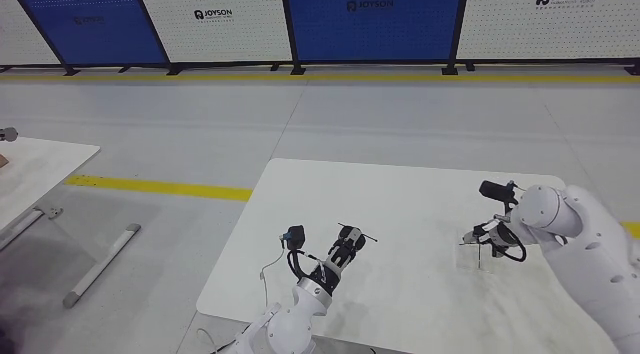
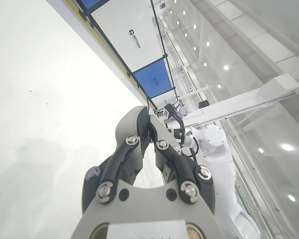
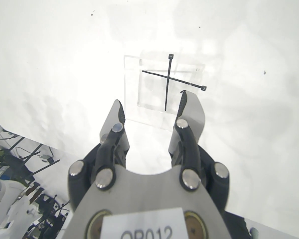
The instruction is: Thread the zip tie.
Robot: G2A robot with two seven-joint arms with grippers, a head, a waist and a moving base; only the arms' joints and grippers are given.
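Note:
My left gripper (image 2: 148, 118) is shut on a thin black zip tie (image 2: 147, 100) whose end sticks out past the fingertips. In the top view this gripper (image 1: 349, 245) sits over the white table's left part, with the tie (image 1: 358, 232) poking out sideways. My right gripper (image 3: 152, 100) is open and hangs just above a clear acrylic block (image 3: 149, 95). Two black zip ties lie crossed on the block: one (image 3: 168, 80) running away from the gripper, the other (image 3: 186, 83) slanting across it, its head beside one fingertip (image 3: 184, 98). The right gripper (image 1: 484, 242) is at the table's right side.
The white table (image 1: 400, 189) has bare surface between the two arms. A second white table (image 1: 40, 169) stands to the left across a floor gap. Blue and white panels (image 1: 370, 4) line the back, with a yellow floor line (image 1: 150, 187) in front of them.

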